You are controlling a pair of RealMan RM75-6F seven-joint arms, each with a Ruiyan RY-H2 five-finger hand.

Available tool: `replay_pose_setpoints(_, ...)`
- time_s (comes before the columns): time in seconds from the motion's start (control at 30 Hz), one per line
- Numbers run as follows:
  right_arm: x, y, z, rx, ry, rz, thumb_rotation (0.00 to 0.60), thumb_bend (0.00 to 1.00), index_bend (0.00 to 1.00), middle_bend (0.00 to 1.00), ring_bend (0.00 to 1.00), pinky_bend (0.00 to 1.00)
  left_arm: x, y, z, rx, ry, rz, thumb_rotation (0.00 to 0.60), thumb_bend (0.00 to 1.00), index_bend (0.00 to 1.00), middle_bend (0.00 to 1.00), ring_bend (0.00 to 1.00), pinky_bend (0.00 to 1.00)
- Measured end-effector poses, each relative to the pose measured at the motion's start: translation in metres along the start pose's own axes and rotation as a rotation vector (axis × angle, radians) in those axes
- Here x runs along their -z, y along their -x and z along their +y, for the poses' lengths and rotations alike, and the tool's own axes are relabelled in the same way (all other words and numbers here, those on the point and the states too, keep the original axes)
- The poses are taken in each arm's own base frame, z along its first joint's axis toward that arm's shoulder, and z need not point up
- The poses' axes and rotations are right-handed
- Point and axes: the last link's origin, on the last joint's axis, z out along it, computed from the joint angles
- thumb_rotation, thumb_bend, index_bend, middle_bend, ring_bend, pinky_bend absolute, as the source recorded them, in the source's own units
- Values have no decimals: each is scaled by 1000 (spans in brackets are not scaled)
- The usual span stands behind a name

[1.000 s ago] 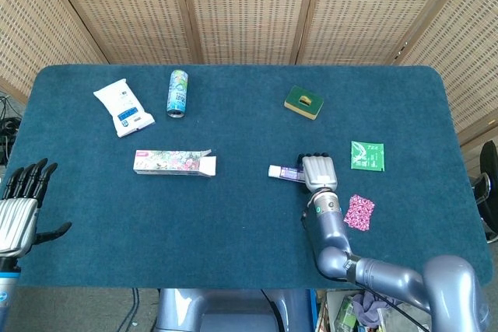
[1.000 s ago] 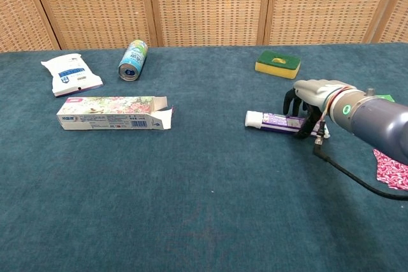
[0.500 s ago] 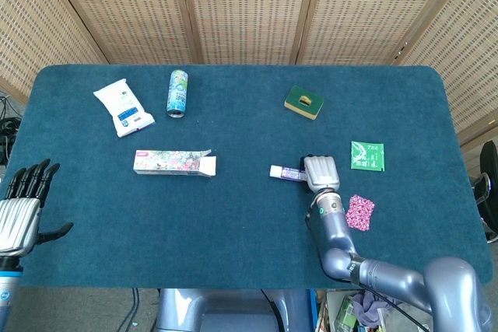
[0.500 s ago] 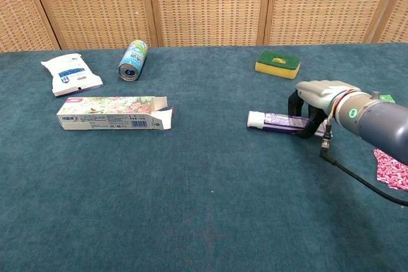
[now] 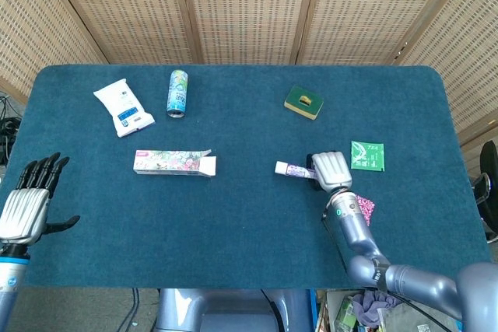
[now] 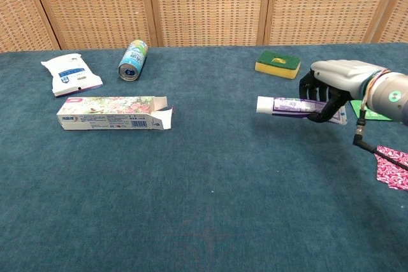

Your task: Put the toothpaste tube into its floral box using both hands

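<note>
1. Altogether on the teal tabletop: one toothpaste tube, one floral box, one can, one white wipes pack, one green-and-yellow sponge, one green sachet, one pink patterned packet.
2. Clasped in the right hand: the tube, fingers wrapped round its tail, white cap pointing toward the box, well apart from it and lifted off the tabletop.
3. Lying flat left of the tube: the box, flap open on the tube's side.
4. Seen only from the head view: left hand, near the tabletop's edge, fingers spread, grasping nothing.
5. Seen only from the chest view: box's barcode side.
</note>
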Motion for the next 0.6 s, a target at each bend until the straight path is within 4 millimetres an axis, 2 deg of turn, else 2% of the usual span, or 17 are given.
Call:
replay_pose_setpoints(0.17, 15, -16, 11, -20, -41, 27, 600, 594, 577, 598, 479, 385, -30, 2, 4, -13, 65, -15, 600, 151, 0, 0, 0, 0)
replay_pose_setpoints(0.4, 38, -34, 19, -3, -102, 57, 600, 594, 578, 598, 479, 385, -80, 9, 23, -46, 200, -45, 600, 150, 0, 0, 0, 9)
replay_pose_setpoints(0.6, 55, -44, 25, 28, -131, 84, 600, 594, 578, 598, 479, 385, -122, 28, 40, -81, 300, -73, 600, 160, 0, 0, 0, 33)
